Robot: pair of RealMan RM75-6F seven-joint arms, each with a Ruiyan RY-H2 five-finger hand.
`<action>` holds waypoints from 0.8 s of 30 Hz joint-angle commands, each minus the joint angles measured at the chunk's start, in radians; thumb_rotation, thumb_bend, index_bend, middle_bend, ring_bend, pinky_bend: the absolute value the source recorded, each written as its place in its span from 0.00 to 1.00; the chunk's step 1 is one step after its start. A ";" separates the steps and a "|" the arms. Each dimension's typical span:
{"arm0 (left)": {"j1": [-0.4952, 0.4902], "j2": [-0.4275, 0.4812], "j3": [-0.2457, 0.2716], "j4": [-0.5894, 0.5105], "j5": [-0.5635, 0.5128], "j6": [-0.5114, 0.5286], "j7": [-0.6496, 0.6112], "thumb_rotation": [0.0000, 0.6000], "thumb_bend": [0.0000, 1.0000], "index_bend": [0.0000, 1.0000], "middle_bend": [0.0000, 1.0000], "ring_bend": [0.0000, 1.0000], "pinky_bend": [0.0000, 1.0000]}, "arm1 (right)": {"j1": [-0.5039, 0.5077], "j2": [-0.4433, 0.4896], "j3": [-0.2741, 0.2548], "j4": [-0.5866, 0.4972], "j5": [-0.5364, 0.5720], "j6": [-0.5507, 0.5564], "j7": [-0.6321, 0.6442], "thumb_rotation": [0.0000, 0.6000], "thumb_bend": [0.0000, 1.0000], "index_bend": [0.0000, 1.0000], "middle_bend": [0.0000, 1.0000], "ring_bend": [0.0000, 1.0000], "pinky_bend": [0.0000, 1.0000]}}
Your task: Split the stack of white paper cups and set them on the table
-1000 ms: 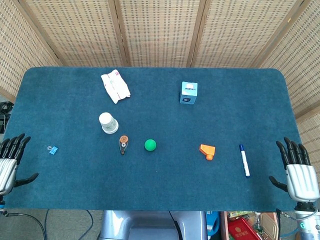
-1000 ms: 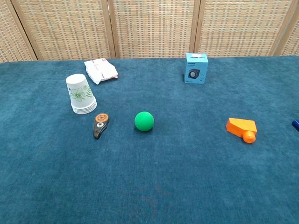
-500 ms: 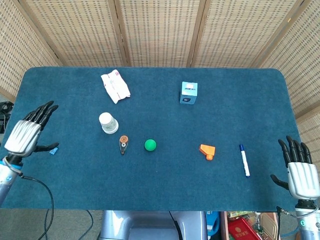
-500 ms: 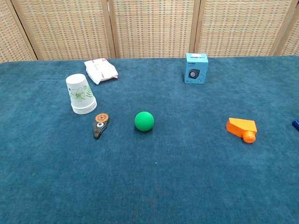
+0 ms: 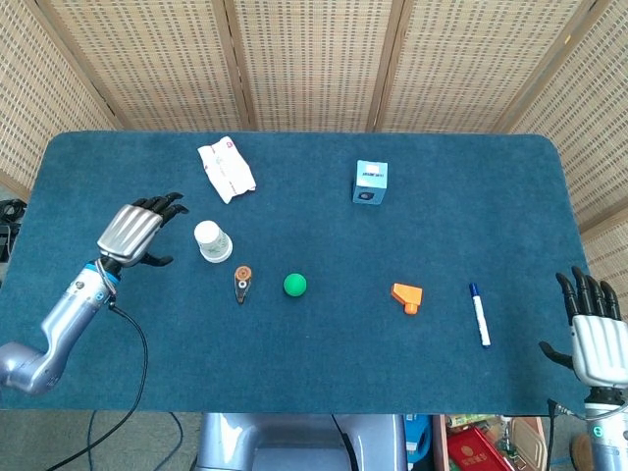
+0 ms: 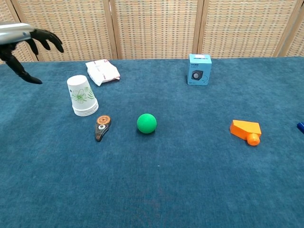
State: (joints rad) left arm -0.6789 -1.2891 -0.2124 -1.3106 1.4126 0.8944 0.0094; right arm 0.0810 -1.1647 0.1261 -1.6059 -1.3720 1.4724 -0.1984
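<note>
Blue counter [image 5: 324, 211] below, and the left robot hand [image 5: 130, 233] hovers with fingers spread, empty; the right robot hand [image 5: 597, 343], likewise spread and empty, waits far off. The upturned stack of white paper cups [image 5: 212, 240] stands just beside the left fingertips, seemingly untouched. Clip it sideways and it topples onto the small brown gadget [image 5: 242, 284] nearby.

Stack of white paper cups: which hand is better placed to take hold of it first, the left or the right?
The left. The left hand hovers open just beside the stack of white paper cups, fingers toward it. The right hand sits open at the table's far corner, beyond the blue-capped white marker pen.
</note>
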 commanded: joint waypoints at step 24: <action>-0.133 -0.191 0.015 0.207 -0.118 -0.123 0.020 1.00 0.08 0.35 0.26 0.30 0.38 | -0.002 -0.003 0.000 0.024 0.031 -0.015 0.010 1.00 0.00 0.00 0.00 0.00 0.00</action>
State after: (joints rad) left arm -0.8070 -1.4702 -0.1976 -1.1156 1.3016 0.7742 0.0261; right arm 0.0790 -1.1675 0.1263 -1.5825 -1.3411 1.4576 -0.1884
